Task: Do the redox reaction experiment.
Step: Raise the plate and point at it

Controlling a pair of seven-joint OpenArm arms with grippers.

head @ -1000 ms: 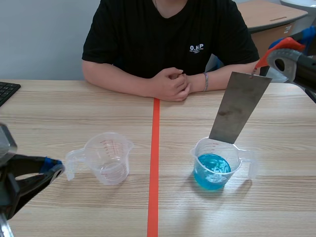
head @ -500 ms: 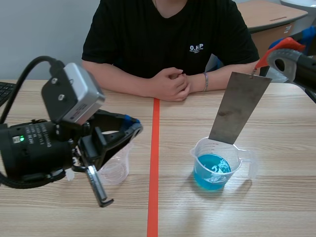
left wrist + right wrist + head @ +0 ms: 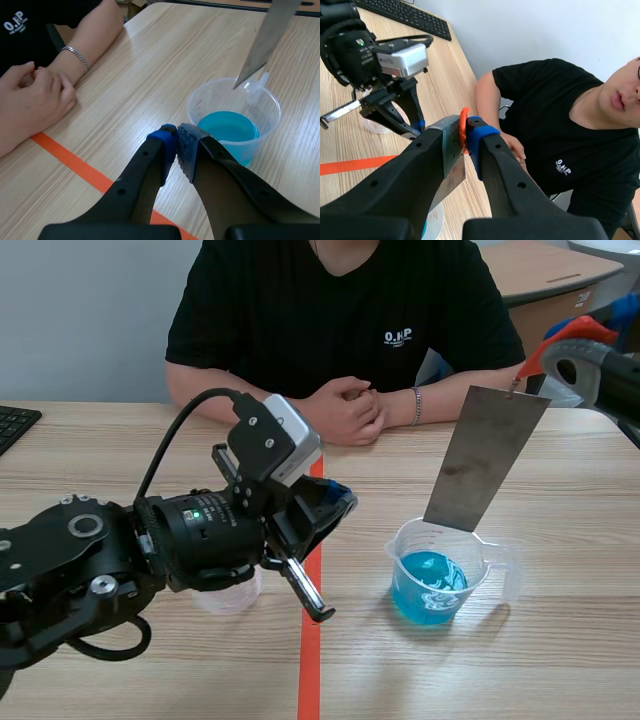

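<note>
You swung the left arm [image 3: 190, 535], jaws closed empty, from 8 o'clock toward the beaker [image 3: 432, 580], perhaps steadying it below the plate [image 3: 487, 455] the right jaws gripped.

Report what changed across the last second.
The left hand swung from the near left corner up and across to the middle; it now hangs shut by the tape line, hiding most of the empty cup. Nothing was grasped or released. Unchanged: the right hand holding the metal plate tilted over the blue-liquid cup, both cups, the person's clasped hands.
</note>
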